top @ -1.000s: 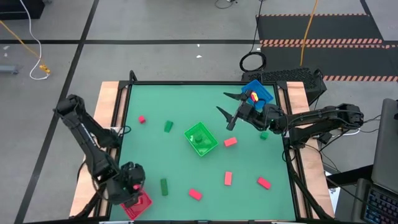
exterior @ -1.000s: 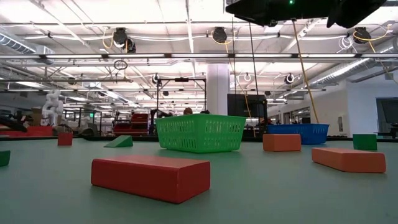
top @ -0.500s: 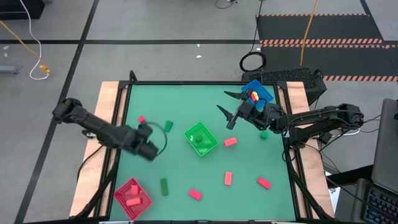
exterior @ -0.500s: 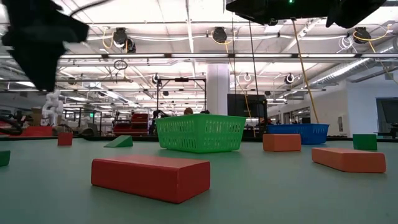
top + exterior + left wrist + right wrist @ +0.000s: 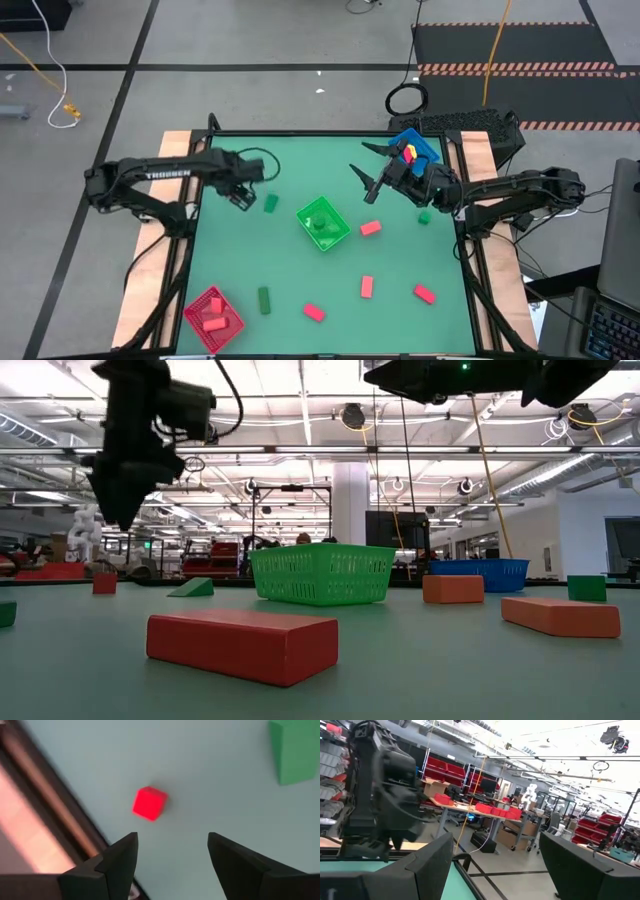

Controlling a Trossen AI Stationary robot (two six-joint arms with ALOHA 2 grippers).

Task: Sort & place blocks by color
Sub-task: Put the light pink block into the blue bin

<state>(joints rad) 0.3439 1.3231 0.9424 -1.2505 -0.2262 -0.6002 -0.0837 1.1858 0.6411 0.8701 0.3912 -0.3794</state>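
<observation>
My left gripper is open and hovers over the table's far left part. In the left wrist view a small red block lies flat on the mat just ahead of the fingers, and a green block lies farther off. That green block is just right of the gripper. My right gripper is open and held in the air beside the blue bin. More red blocks and green blocks lie flat on the mat.
The green bin stands mid-table with a green block inside. The red bin sits at the near left corner holding red blocks. The blue bin holds a yellow and red piece. A dark raised rim borders the mat close to my left gripper.
My left gripper has swung from over the red bin at the near left corner toward the far edge and now hangs over the small red block at the far left. My right arm has kept still. No block has moved.
</observation>
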